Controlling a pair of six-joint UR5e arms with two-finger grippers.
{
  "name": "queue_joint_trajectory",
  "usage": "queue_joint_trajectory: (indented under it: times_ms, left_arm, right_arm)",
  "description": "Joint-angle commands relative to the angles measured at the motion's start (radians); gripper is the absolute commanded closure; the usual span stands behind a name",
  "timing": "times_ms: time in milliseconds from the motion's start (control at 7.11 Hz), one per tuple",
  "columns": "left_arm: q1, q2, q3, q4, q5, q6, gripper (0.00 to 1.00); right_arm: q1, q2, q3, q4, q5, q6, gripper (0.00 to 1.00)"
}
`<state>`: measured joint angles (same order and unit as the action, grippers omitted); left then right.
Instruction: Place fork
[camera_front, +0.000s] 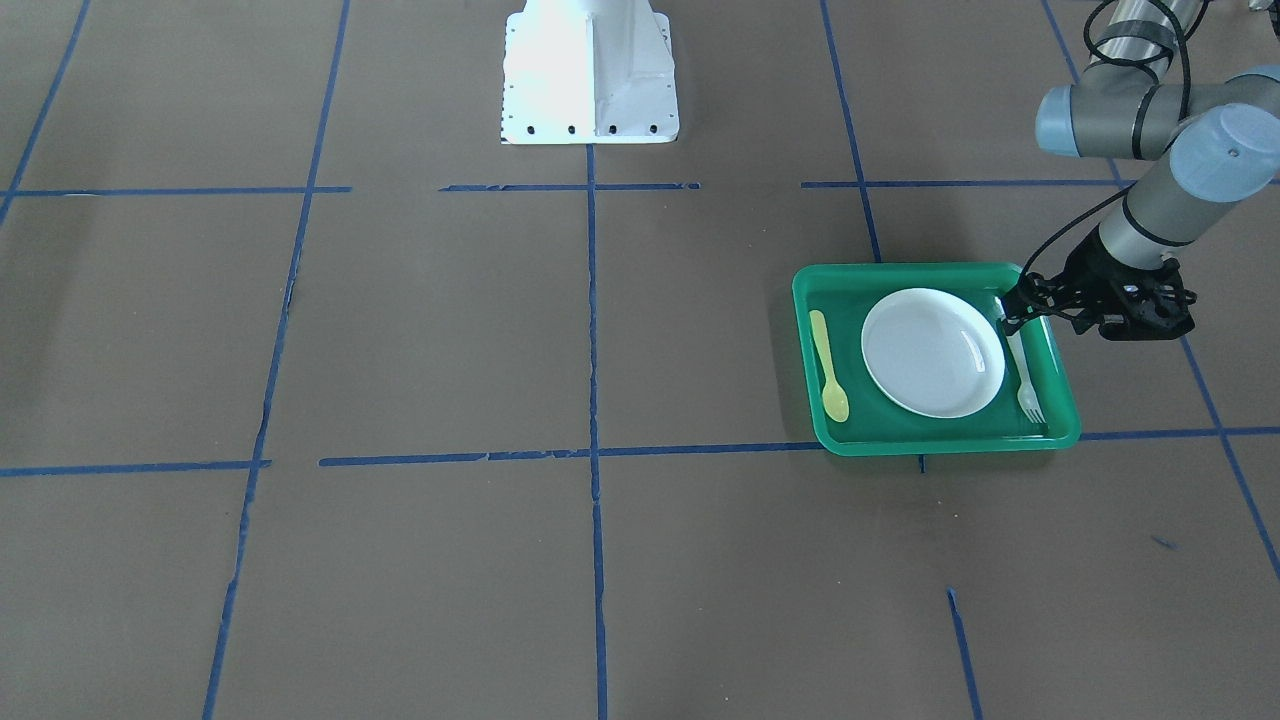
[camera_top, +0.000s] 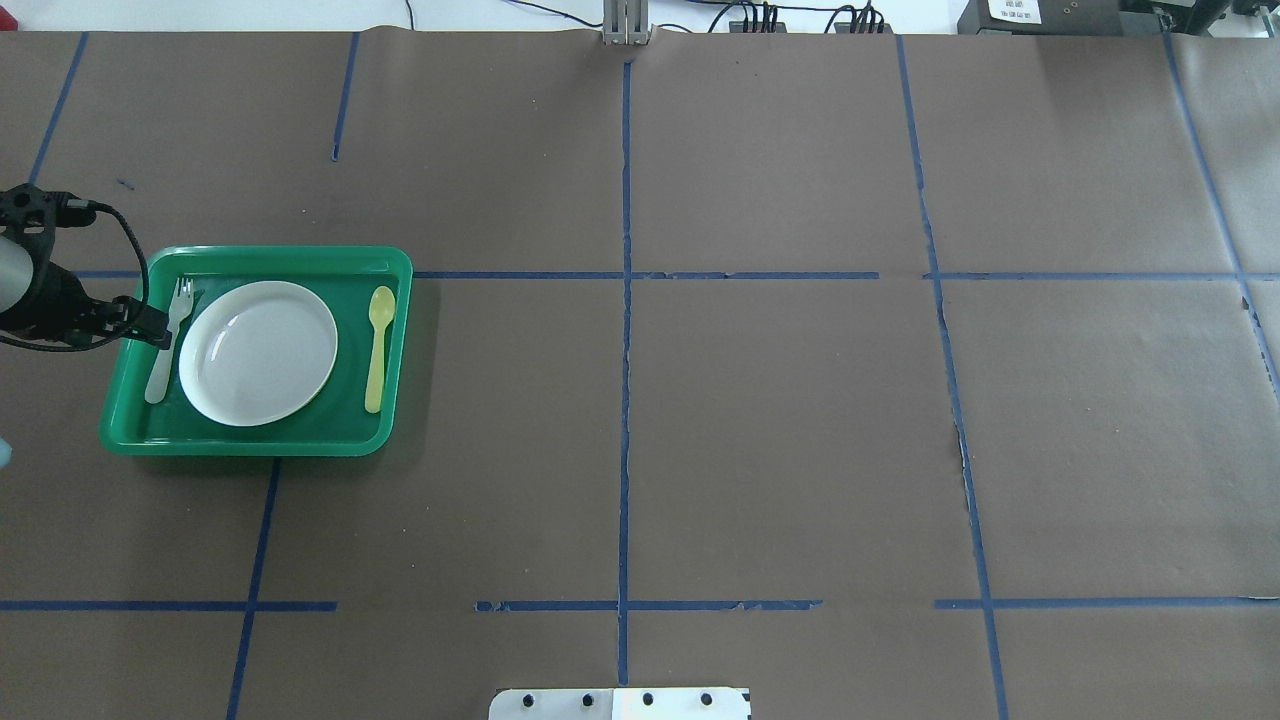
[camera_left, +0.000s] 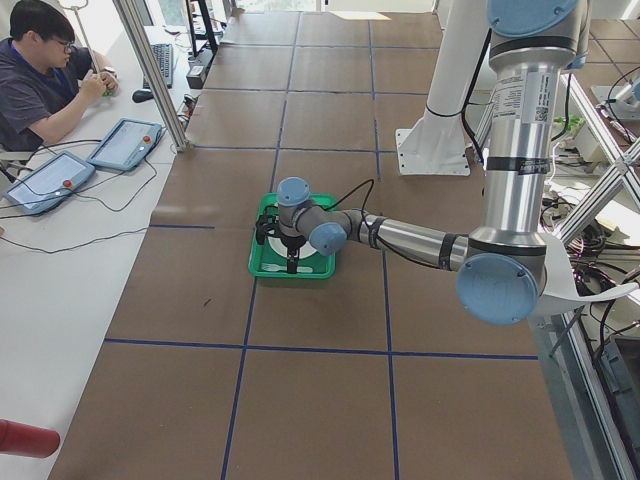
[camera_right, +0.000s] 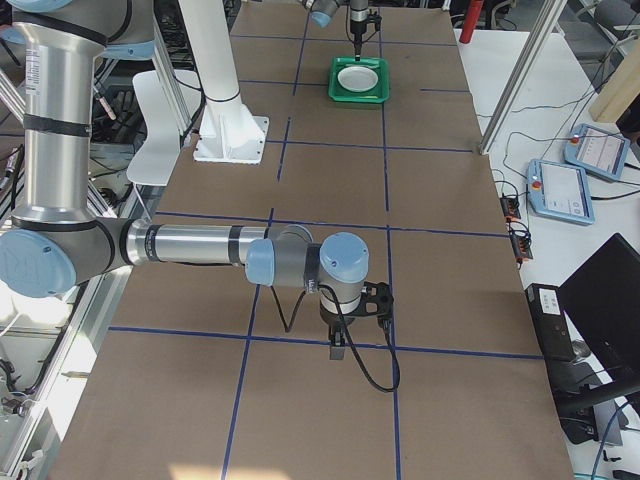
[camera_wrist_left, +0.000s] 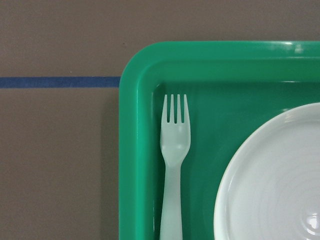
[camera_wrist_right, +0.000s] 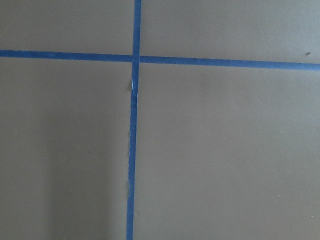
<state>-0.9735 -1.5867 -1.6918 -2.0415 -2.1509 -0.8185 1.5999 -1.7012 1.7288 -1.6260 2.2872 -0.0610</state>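
Plastic fork (camera_wrist_left: 174, 150): pale, translucent; flat in green tray (camera_wrist_left: 132, 150), between its wall and white plate (camera_wrist_left: 270, 190).
Handling: probably light, thin, slightly bendy, slick.
Hold: mid-handle, across the narrow width, gently.
Left tool (camera_front: 1008, 318): over handle end; clenched or released, cannot tell.
Right tool (camera_right: 337, 348): over tabletop (camera_right: 440, 250), well apart; grip unclear.

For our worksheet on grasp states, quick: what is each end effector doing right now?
Left end effector: over the fork handle; open or closed cannot be told.
Right end effector: over the tabletop; moving or still, open or closed, cannot be told.
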Motion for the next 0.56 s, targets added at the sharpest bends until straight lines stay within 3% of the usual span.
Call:
queue_joint_trajectory:
  times_ms: [0,281,422]
  left_arm:
    - [-0.112,0.062,-0.043,0.009,-0.035,0.092,0.0]
    - [-0.325,0.083,-0.072,0.219,-0.089,0.484,0.0]
    - [-0.437,0.07,-0.077,0.411,-0.089,0.709,0.0]
  right_arm:
    - [0.0,0.0,0.0,0.0,0.0,0.001,0.0]
    - [0.0,0.0,0.0,0.0,0.0,0.0,0.0]
    - [0.0,0.0,0.0,0.0,0.0,0.001,0.0]
